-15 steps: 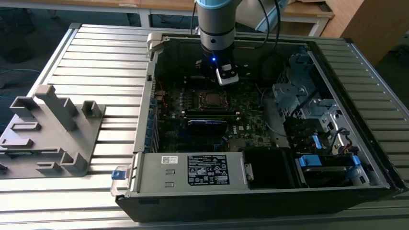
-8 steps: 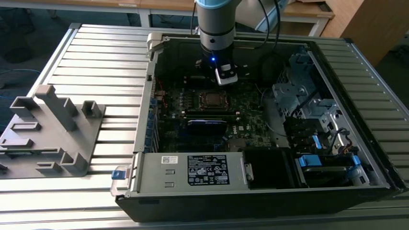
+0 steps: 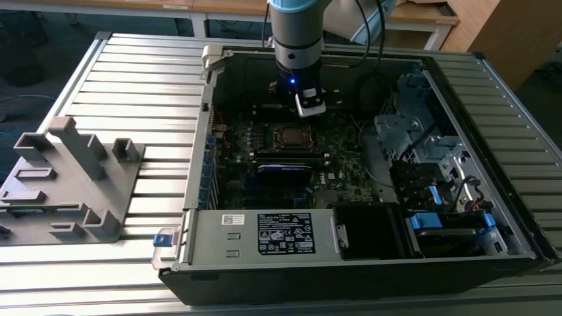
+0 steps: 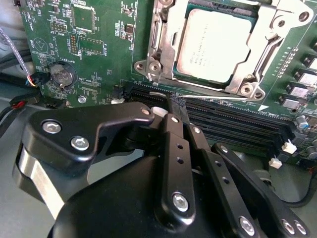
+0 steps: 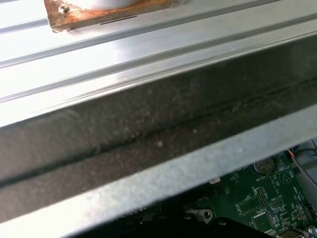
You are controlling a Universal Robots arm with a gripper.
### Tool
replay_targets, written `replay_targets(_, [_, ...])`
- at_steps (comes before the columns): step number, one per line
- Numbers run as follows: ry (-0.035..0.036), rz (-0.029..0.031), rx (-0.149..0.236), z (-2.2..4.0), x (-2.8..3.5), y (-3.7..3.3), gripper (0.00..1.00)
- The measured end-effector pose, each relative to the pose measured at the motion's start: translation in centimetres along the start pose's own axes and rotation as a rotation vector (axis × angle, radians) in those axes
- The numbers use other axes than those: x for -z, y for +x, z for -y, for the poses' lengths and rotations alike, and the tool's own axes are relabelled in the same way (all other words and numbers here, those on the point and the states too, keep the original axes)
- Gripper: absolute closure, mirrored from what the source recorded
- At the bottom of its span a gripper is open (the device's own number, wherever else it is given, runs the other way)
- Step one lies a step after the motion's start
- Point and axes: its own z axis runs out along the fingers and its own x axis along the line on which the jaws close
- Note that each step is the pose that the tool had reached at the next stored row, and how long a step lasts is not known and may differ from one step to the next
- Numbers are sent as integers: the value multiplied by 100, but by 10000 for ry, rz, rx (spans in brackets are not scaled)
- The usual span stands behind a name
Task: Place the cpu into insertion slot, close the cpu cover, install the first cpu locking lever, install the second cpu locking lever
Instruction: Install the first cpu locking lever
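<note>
Printed lettering is showing on the cpu (image 4: pixel 216 45), on the green motherboard (image 4: pixel 94 59) and on the white label of the grey power-supply box (image 3: pixel 263 234); none of it is being transcribed here. In the second wrist view the gripper (image 4: pixel 171 101) is hanging over the long black memory slots (image 4: pixel 233 121). Its two black metal fingers (image 4: pixel 176 148) appear to be lying pressed together with nothing between them, though the tips are partly hidden, so this is a cautious reading.

The cpu, a flat square with a dull pale metal face, is sitting in the insertion slot (image 4: pixel 195 73), at about one o'clock from the fingertips. The cpu cover (image 4: pixel 277 29), a thin bright silver frame, is lying down around the chip. In the exterior view the slot (image 3: pixel 290 135) is sitting at six o'clock from the gripper (image 3: pixel 309 108), inside the open computer case (image 3: pixel 210 131) on the ribbed aluminium table (image 3: pixel 131 79). A grey moulded fixture (image 3: pixel 66 181) is standing at nine o'clock from the case.
</note>
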Motion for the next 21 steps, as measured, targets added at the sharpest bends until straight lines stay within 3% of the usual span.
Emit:
replay_targets(9, [13,15,-46,1,-5,0,89])
replay_targets(21, [146,60,-23,1,-37,-35,89])
